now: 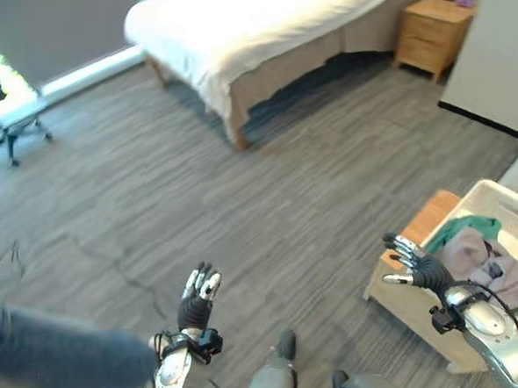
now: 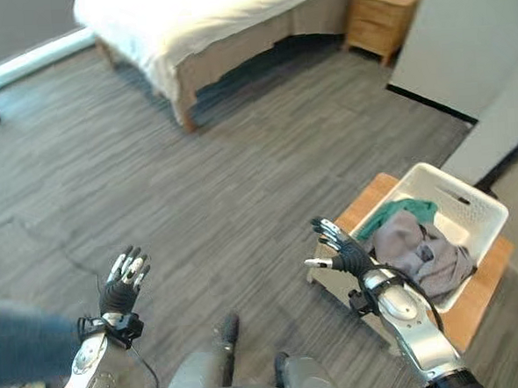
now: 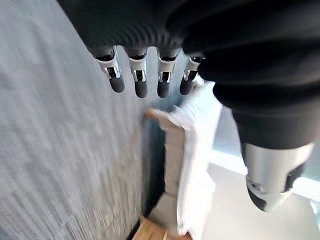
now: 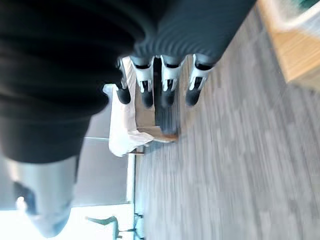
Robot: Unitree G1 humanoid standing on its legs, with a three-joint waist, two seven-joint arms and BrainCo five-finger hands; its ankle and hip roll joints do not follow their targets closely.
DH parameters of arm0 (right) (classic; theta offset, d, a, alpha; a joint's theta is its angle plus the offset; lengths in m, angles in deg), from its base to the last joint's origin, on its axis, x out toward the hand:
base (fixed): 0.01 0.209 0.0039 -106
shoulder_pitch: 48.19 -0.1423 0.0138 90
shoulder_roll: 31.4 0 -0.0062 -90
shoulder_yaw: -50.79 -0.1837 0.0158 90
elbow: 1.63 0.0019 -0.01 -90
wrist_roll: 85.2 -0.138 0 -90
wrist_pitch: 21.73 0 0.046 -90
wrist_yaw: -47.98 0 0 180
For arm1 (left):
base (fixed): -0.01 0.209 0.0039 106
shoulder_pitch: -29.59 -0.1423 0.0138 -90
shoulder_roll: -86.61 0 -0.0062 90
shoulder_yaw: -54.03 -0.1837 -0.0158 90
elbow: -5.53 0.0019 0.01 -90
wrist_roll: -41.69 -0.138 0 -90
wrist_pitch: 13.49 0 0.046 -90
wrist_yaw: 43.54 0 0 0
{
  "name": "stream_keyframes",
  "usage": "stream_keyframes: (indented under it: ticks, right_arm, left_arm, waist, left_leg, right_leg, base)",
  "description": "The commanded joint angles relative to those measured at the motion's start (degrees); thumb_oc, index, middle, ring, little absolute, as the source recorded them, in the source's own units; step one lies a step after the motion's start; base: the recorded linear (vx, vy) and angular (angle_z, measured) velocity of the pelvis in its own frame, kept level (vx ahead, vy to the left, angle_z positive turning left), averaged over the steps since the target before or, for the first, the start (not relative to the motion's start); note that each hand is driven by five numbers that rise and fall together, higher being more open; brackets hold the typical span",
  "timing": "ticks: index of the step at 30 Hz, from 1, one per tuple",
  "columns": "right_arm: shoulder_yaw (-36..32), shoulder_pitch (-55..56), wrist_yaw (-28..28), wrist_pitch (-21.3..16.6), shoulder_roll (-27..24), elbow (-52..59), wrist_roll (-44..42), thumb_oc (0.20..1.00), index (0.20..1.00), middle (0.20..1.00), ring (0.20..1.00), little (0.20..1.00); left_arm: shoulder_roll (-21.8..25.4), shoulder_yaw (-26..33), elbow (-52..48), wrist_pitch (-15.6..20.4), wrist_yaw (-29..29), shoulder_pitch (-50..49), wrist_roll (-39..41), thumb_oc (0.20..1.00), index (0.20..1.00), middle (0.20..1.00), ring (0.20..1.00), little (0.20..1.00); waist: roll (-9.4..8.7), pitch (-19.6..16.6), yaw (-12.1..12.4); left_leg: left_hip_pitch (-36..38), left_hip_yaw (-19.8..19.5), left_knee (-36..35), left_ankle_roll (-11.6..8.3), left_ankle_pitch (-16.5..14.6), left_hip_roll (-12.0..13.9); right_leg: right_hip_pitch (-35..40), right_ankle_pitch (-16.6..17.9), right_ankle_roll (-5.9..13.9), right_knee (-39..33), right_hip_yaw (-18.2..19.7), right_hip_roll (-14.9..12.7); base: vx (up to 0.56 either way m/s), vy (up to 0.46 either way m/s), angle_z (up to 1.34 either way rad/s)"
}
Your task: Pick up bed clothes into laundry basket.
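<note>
The left hand is raised low over the grey floor, fingers straight and spread, holding nothing; beside it a person's leg in blue jeans shows. The right hand is likewise spread and empty, just beside the white laundry basket. The basket sits on a low wooden table and holds grey clothes and a green garment. Well apart stands the bed under its white cover, with a wooden nightstand beside it
</note>
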Motion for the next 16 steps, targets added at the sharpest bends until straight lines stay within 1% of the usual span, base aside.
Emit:
stream_keyframes:
  ticks: [1, 2, 3, 4, 5, 6, 7, 8, 10, 11, 12, 13, 14, 16]
  right_arm:
    - [-2.0, -0.1, 1.6, -3.4, 2.0, 0.8, -9.9, 1.0, 1.0, 1.0, 1.0, 1.0]
    - [-2.0, 0.0, 1.5, -3.5, 2.0, 0.7, -9.9, 1.0, 1.0, 1.0, 1.0, 1.0]
    - [-1.5, 0.3, 1.9, -3.7, 2.8, 0.4, -11.5, 1.0, 1.0, 1.0, 1.0, 1.0]
    - [-0.9, 0.5, 2.4, -3.4, 4.3, 0.3, -13.1, 1.0, 1.0, 1.0, 1.0, 1.0]
    - [-0.7, 0.6, 2.0, -3.2, 4.3, 0.5, -12.9, 1.0, 1.0, 1.0, 1.0, 1.0]
    - [-0.7, 0.6, 2.0, -3.2, 4.3, 0.5, -12.9, 1.0, 1.0, 1.0, 1.0, 1.0]
    - [-0.1, -0.2, 2.8, -3.4, 3.9, 0.3, -6.7, 1.0, 1.0, 1.0, 1.0, 1.0]
    - [0.2, -1.3, 3.9, -3.8, 3.8, 1.3, -2.3, 1.0, 1.0, 1.0, 1.0, 1.0]
    - [1.9, -3.2, 4.0, -4.4, 4.7, 1.0, -2.8, 1.0, 1.0, 1.0, 1.0, 1.0]
    - [1.9, -3.3, 4.0, -4.4, 4.7, 0.9, -2.8, 1.0, 1.0, 1.0, 1.0, 1.0]
    - [2.5, -3.6, 4.0, -4.4, 5.0, 0.9, -2.5, 1.0, 1.0, 1.0, 1.0, 1.0]
    - [3.6, -3.9, 3.7, -4.3, 4.1, 2.3, 0.1, 1.0, 1.0, 1.0, 1.0, 1.0]
    - [3.6, -3.9, 3.7, -4.3, 4.1, 2.3, 0.1, 1.0, 1.0, 1.0, 1.0, 1.0]
    - [3.9, -3.5, 3.1, -4.2, 3.5, 2.2, 1.4, 1.0, 1.0, 1.0, 1.0, 1.0]
  left_arm:
    - [0.1, 0.1, -5.3, 2.8, -1.2, 3.1, 0.4, 1.0, 1.0, 1.0, 1.0, 1.0]
    - [0.1, 0.1, -5.3, 2.8, -1.2, 3.0, 0.4, 1.0, 1.0, 1.0, 1.0, 1.0]
    - [0.0, -0.3, -4.8, 3.1, -0.1, 3.8, 0.2, 1.0, 1.0, 1.0, 1.0, 1.0]
    - [-0.2, -0.8, -4.4, 3.3, 0.4, 4.3, 0.0, 1.0, 1.0, 1.0, 1.0, 1.0]
    - [-0.8, -0.6, -4.5, 3.2, 0.7, 4.0, -0.1, 1.0, 1.0, 1.0, 1.0, 1.0]
    - [-0.8, -0.6, -4.5, 3.2, 0.7, 4.0, -0.1, 1.0, 1.0, 1.0, 1.0, 1.0]
    - [0.3, -0.2, -6.0, 3.6, 1.2, 3.8, -3.3, 1.0, 1.0, 1.0, 1.0, 1.0]
    - [0.8, 0.6, -6.3, 3.8, 2.2, 3.8, -4.4, 1.0, 1.0, 1.0, 1.0, 1.0]
    - [1.0, 1.5, -5.8, 4.7, 3.0, 4.0, -5.0, 1.0, 1.0, 1.0, 1.0, 1.0]
    - [1.0, 1.6, -5.8, 4.7, 3.1, 4.0, -5.1, 1.0, 1.0, 1.0, 1.0, 1.0]
    - [1.0, 1.9, -4.9, 4.8, 3.8, 4.3, -6.0, 1.0, 1.0, 1.0, 1.0, 1.0]
    - [0.5, 3.3, -3.8, 5.1, 5.6, 3.7, -6.2, 1.0, 1.0, 1.0, 1.0, 1.0]
    - [0.5, 3.3, -3.8, 5.1, 5.6, 3.6, -6.2, 1.0, 1.0, 1.0, 1.0, 1.0]
    - [-1.0, 3.6, -2.9, 4.8, 5.3, 2.4, -4.0, 1.0, 1.0, 1.0, 1.0, 1.0]
  waist:
    - [1.73, -2.4, -3.3]
    - [1.76, -2.3, -3.4]
    - [2.22, -2.7, -4.0]
    - [3.42, -3.5, -4.5]
    - [3.91, -3.9, -4.7]
    - [3.91, -3.9, -4.7]
    - [4.71, -5.6, -4.0]
    - [4.82, -5.7, -3.4]
    - [4.67, -5.8, -2.4]
    - [4.61, -5.7, -2.5]
    - [4.43, -5.6, -2.1]
    - [4.07, -5.6, -1.2]
    - [4.07, -5.6, -1.2]
    - [3.67, -6.0, -0.6]
  left_leg:
    - [6.9, 3.4, -3.4, -0.96, 2.5, 7.1]
    - [7.1, 3.3, -3.5, -1.04, 2.5, 7.2]
    - [9.3, 5.4, -5.4, -1.63, 0.8, 7.7]
    - [10.3, 7.2, -10.2, -1.89, 1.7, 7.0]
    - [11.7, 7.3, -14.4, -1.65, 1.9, 6.3]
    - [11.8, 7.3, -14.4, -1.65, 2.0, 6.3]
    - [12.6, 5.7, -18.8, -0.87, 2.6, 3.9]
    - [12.5, 5.5, -19.0, -0.7, 2.8, 3.6]
    - [12.5, 5.0, -19.1, -0.27, 2.9, 3.1]
    - [12.6, 4.9, -19.1, -0.25, 2.9, 3.1]
    - [12.6, 4.5, -19.3, -0.09, 3.0, 2.8]
    - [12.7, 3.7, -19.5, 0.2, 3.1, 2.4]
    - [12.7, 3.7, -19.5, 0.21, 3.1, 2.4]
    - [13.4, 3.4, -20.4, 0.88, 3.0, 1.7]
  right_leg:
    - [2.7, 0.8, 6.62, -6.8, -0.4, -2.6]
    - [3.0, 0.7, 6.6, -6.8, -0.5, -2.5]
    - [3.1, 0.0, 7.07, -6.4, -2.8, -2.9]
    - [2.7, 1.2, 7.8, -7.0, -5.1, -2.9]
    - [3.1, 1.3, 8.43, -7.4, -5.9, -2.9]
    - [3.1, 1.3, 8.43, -7.4, -5.9, -3.0]
    - [3.3, 1.8, 9.47, -7.0, -6.9, -4.0]
    - [3.4, 1.9, 9.9, -7.0, -7.3, -4.6]
    - [3.7, 2.2, 10.16, -7.1, -7.5, -5.5]
    - [3.7, 2.2, 10.18, -7.2, -7.6, -5.5]
    - [3.8, 2.3, 10.25, -7.2, -7.5, -5.8]
    - [3.9, 2.4, 10.35, -7.3, -7.4, -6.0]
    - [4.0, 2.4, 10.36, -7.3, -7.4, -6.0]
    - [4.4, 2.4, 10.6, -7.4, -7.2, -6.3]
  base:
    - [-0.15, 0.057, 1.1]
    - [-0.14, 0.09, 1.05]
    - [-0.06, 0.11, 1.34]
    - [-0.08, 0.161, 1.4]
    - [-0.03, 0.122, 1.0]
    - [-0.01, 0.241, 0.93]
    - [0.01, 0.252, 0.82]
    - [0.0, 0.272, 0.8]
    - [-0.02, 0.101, 0.29]
    - [-0.03, 0.072, 0.2]
    - [-0.03, 0.051, 0.17]
    - [-0.03, 0.05, 0.24]
    - [-0.01, 0.041, 0.21]
    - [0.02, 0.051, 0.26]
